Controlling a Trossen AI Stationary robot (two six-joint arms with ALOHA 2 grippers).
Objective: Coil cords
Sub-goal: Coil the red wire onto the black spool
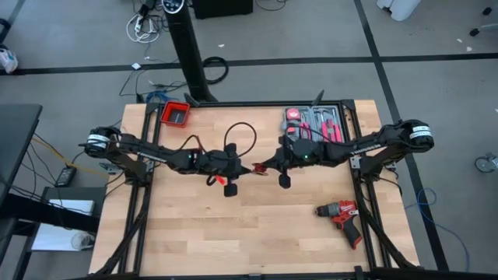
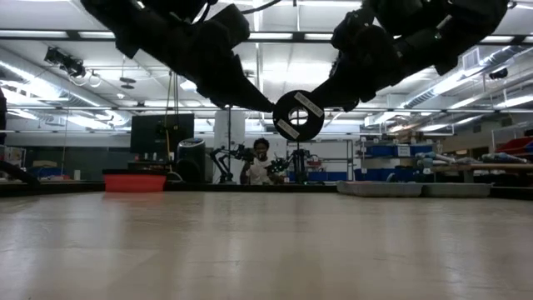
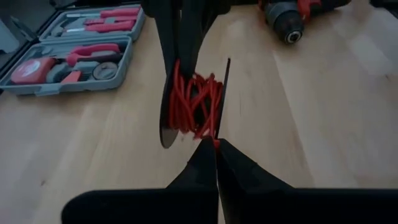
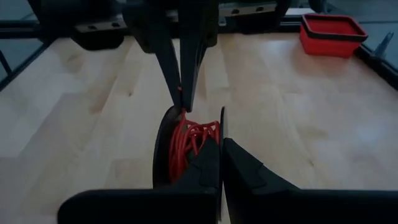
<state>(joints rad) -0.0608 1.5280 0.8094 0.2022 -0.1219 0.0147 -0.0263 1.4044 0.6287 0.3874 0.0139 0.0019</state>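
The cord is thin red wire (image 3: 194, 104), wound on a small black spool (image 2: 298, 115) that hangs above the middle of the table. My left gripper (image 3: 216, 147) and my right gripper (image 4: 221, 147) meet at the spool from the table's left and right, and both are shut. In the high view their tips are close but apart, with the spool between them, near the table's centre (image 1: 255, 169). The spool's round side faces the low view. My left gripper pinches a strand of the red wire (image 3: 216, 142) at the edge of the winding, between its two fingertips. It comes from the table's left, slanting down. My right gripper pinches the rim of one thin spool flange (image 4: 222, 127) between its fingertips, coming from the table's right and slanting down. The spool hangs clear of the table, its axis roughly level.
An open grey tool case (image 1: 315, 124) lies at the far right. A red bin (image 1: 176, 113) sits at the far left and a red-black drill (image 1: 342, 216) lies at the near right. A person (image 2: 261, 162) sits beyond the table's far edge.
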